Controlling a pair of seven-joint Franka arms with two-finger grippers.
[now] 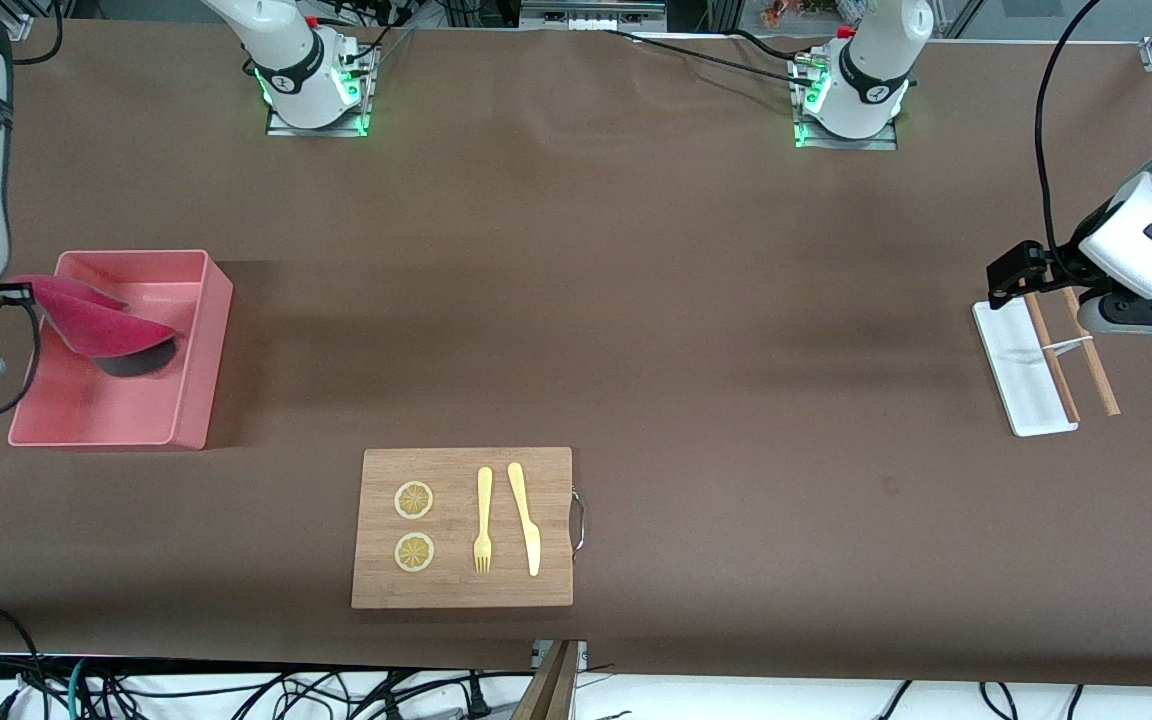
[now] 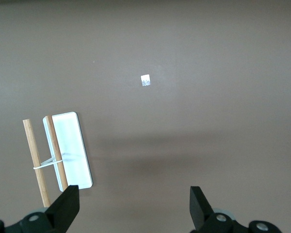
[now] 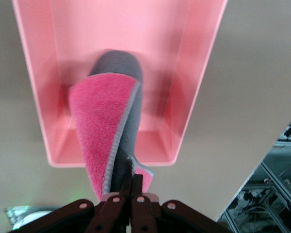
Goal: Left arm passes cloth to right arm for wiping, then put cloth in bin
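My right gripper (image 1: pixel 24 292) hangs over the pink bin (image 1: pixel 208 350) at the right arm's end of the table. It is shut on one edge of the cloth (image 1: pixel 96 320). The cloth droops from it into the bin, pink face up, grey face below. In the right wrist view the shut fingers (image 3: pixel 134 177) pinch the cloth (image 3: pixel 99 126) above the bin (image 3: pixel 194 97). My left gripper (image 1: pixel 1011 270) is open and empty over the white tray at the left arm's end. Its two fingers stand wide apart in the left wrist view (image 2: pixel 134 201).
A wooden board (image 1: pixel 463 527) with two lemon slices, a fork and a knife lies near the front camera's edge. A flat white tray (image 1: pixel 1021 375) with a pair of banded thick wooden rods lies under the left gripper.
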